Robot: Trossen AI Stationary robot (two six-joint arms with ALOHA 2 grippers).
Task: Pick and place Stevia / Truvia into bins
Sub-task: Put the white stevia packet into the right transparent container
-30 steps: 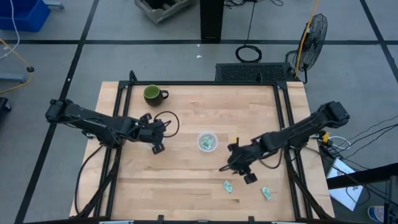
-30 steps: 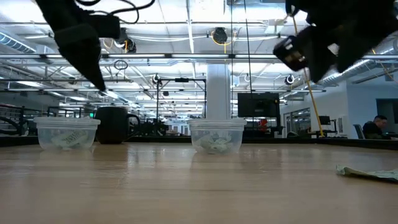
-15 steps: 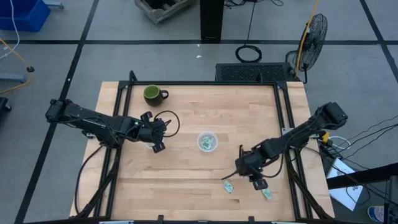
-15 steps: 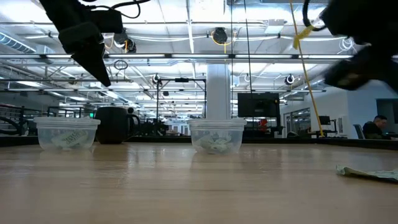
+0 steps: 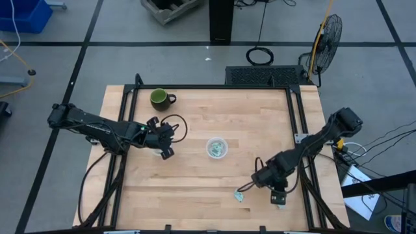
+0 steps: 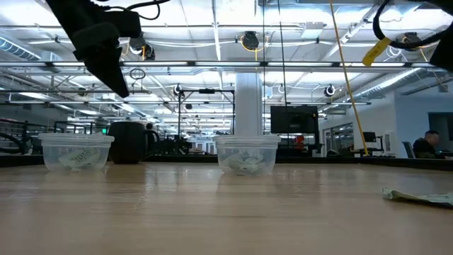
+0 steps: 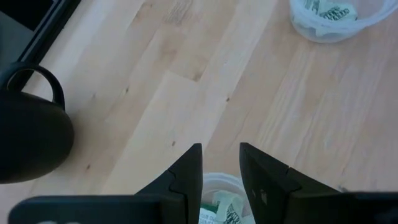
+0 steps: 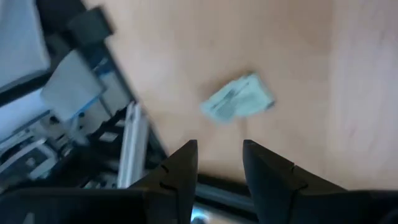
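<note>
My left gripper (image 5: 162, 145) (image 7: 221, 149) hovers open above a clear cup (image 7: 219, 194) (image 6: 76, 152) that holds packets. A second clear cup (image 5: 216, 147) (image 6: 246, 154) (image 7: 333, 15), also holding packets, stands near the table's middle. My right gripper (image 5: 245, 188) (image 8: 219, 146) is open and low over the near right part of the table, just beside a pale green packet (image 5: 239, 194) (image 8: 239, 99) lying flat. Another packet (image 5: 279, 202) lies by the right arm's wrist. The low view shows one packet (image 6: 417, 197) flat on the wood.
A dark green mug (image 5: 159, 99) (image 7: 28, 137) stands at the far left of the table. A black cable loop (image 5: 175, 127) hangs by the left arm. The table's frame rail (image 8: 134, 143) runs close to my right gripper. Bare wood lies between the cups and the near edge.
My right gripper has moved toward the table's near edge and down, from beside the middle cup to just above the loose packets, leaving the low view. The packets and cups have stayed put.
</note>
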